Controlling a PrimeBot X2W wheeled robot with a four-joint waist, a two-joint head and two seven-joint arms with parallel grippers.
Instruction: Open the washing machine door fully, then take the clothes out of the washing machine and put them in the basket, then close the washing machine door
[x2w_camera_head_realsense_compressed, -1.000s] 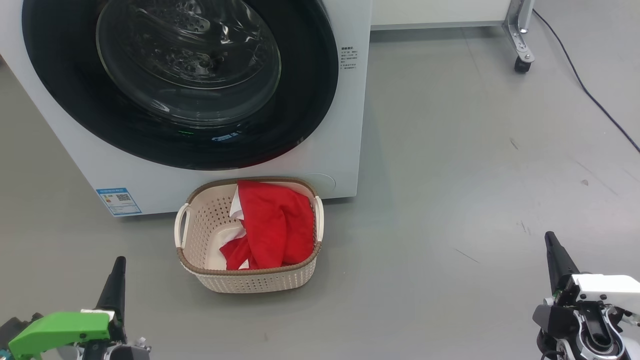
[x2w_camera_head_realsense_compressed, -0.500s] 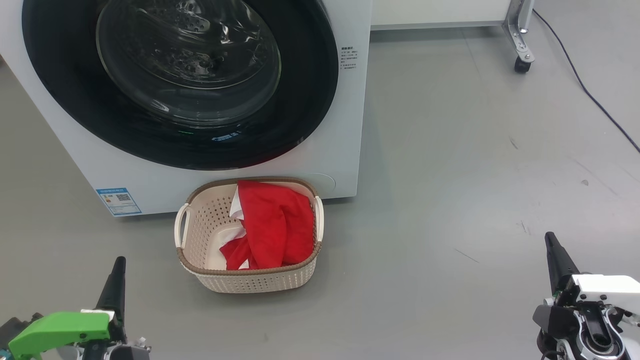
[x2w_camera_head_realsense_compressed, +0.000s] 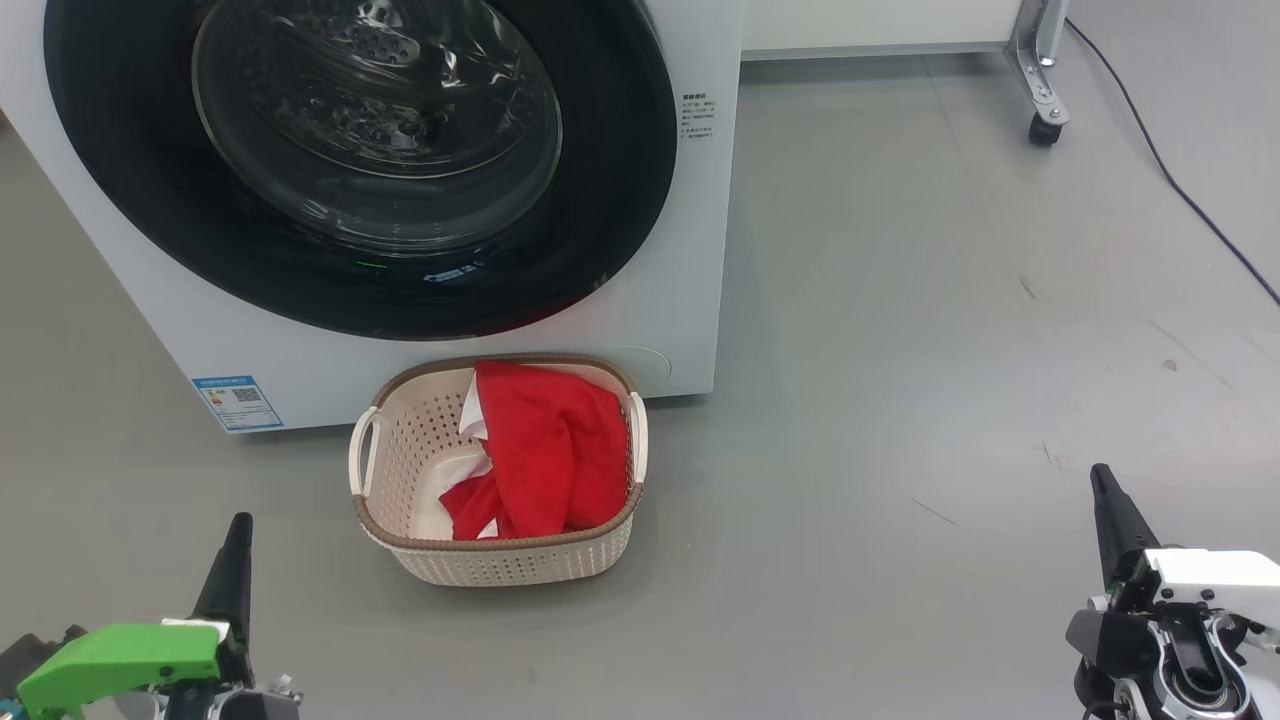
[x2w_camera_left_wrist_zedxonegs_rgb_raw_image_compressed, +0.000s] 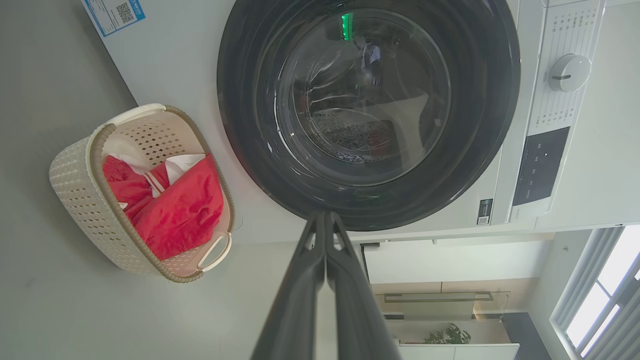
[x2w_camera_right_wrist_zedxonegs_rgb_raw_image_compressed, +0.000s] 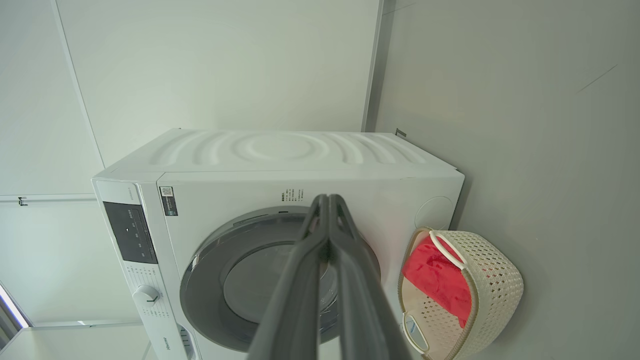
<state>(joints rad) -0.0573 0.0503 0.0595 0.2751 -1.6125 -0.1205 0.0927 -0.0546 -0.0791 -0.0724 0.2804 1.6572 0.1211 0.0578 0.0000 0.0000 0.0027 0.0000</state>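
With the clothes in the basket and the washing machine door seemingly shut, left gripper and right gripper, fingers pressed together, need only withdraw.

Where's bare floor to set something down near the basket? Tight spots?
Bare floor: right of the basket and washing machine, out to the cable; also between basket and left claw. Tight: basket sits close to the machine front.

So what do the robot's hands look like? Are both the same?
Almost. Each has two long, dark grey fingers that narrow to a point, like a beak. The left gripper has a bright green cover behind its fingers. The right gripper has a white casing with black and silvery metal parts.
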